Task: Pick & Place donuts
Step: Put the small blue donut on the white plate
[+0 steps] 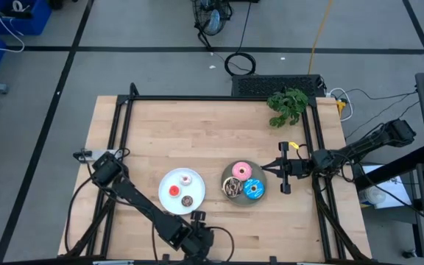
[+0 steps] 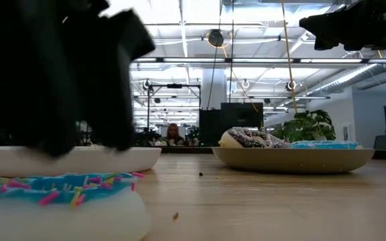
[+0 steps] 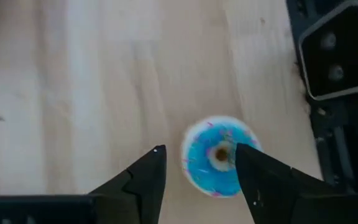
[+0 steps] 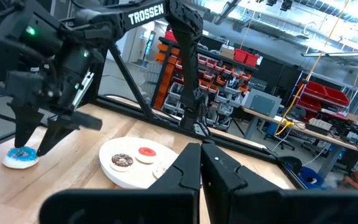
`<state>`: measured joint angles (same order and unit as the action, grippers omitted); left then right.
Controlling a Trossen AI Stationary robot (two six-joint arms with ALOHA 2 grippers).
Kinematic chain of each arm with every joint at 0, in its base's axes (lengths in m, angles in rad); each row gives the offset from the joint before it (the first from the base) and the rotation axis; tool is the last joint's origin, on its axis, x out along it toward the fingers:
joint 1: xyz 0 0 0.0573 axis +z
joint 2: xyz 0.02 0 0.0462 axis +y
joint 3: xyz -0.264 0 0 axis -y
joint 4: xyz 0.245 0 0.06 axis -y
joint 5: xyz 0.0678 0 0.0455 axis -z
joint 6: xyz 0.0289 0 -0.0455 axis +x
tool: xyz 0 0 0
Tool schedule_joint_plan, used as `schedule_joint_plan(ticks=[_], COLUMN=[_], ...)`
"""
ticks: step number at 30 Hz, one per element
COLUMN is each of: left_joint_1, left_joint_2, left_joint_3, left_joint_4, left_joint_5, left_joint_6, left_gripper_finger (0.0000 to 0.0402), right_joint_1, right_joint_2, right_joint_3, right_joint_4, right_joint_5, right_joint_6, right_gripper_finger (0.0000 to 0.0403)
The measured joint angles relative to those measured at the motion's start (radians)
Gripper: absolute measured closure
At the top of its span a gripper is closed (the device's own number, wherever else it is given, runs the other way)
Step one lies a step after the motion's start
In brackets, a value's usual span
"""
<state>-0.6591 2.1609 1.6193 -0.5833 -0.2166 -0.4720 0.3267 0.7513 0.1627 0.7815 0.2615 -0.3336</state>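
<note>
Six donuts sit on plates; a tiny blue donut (image 3: pixel 215 155) lies on the tabletop (image 1: pixel 197 132), the released left claw (image 3: pixel 197 168) above it. The right claw (image 4: pixel 201 163), clenched, waits beside the grey plate (image 1: pixel 228 177).

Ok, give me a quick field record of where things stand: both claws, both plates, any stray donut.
left claw: open, near the table's front edge, over the stray donut
stray donut: small blue sprinkled ring lying on the bare table, off both plates
right claw: shut, empty, beside the grey plate
white plate: three tiny donuts, white-pink, red, brown
grey plate: three larger donuts, pink, blue sprinkled, brown streaked
</note>
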Motion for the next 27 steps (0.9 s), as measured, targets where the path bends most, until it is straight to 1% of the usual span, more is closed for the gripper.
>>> schedule_joint_plan(ticks=[3,8,17,19,22,27], left_joint_1=[0.003,0.004,0.022,0.028,0.042,0.054], left_joint_2=[0.0,0.0,-0.002,-0.003,-0.006,-0.009], left_joint_3=[-0.034,-0.076,-0.103,-0.116,-0.144,-0.182], left_joint_4=[0.04,0.12,0.126,0.131,0.155,0.209], left_joint_5=[0.033,0.038,0.045,0.052,0.099,0.138], left_joint_6=[-0.012,-0.01,-0.034,-0.04,-0.063,-0.075], left_gripper_finger=[0.0206,0.0206,0.0211,0.0221,0.0244,0.0305], right_joint_1=[0.0,0.0,0.0,0.0,0.0,0.0], right_joint_2=[0.0,0.0,0.0,0.0,0.0,0.0], right_joint_3=[0.0,0.0,0.0,0.0,0.0,0.0], right_joint_4=[0.0,0.0,0.008,0.008,0.008,0.008], right_joint_5=[0.0,0.0,0.0,0.0,0.0,0.0], right_joint_6=[0.0,0.0,-0.01,-0.011,-0.011,-0.013], right_gripper_finger=[0.0403,0.0403,0.0403,0.0403,0.0403,0.0403])
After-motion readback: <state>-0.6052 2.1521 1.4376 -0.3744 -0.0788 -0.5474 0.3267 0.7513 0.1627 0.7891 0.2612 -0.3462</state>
